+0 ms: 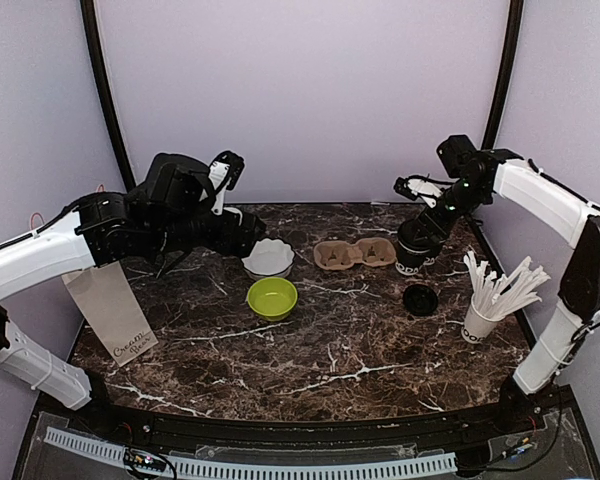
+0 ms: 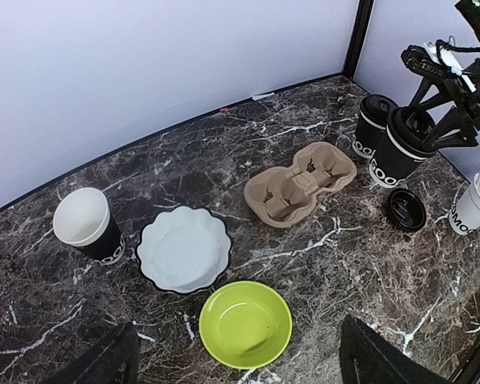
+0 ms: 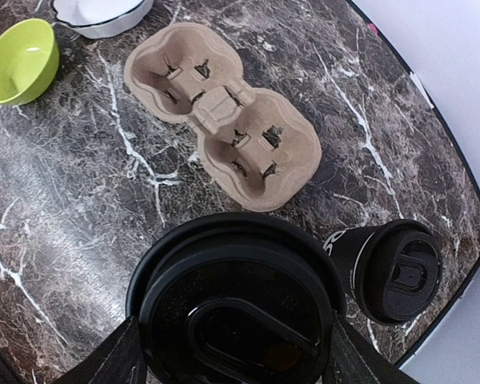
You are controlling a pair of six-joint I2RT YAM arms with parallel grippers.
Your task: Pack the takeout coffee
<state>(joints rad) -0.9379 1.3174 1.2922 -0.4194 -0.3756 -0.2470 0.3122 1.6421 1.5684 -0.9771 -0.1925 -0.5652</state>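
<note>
**Coffee gripped, not yet packed**

The right end effector point(image 3: 234, 364) is closed around the lidded takeout coffee point(image 1: 413, 255) at the far right of the tabletop point(image 1: 310, 345). Both wells of the cardboard carrier point(image 1: 353, 253) just to its left are empty, so the packing remains. The left end effector point(image 2: 236, 352) hangs wide open, holding nothing. A second lidded cup point(image 3: 400, 276) crowds the held one, and a loose lid point(image 1: 420, 298) lies nearer.
</note>
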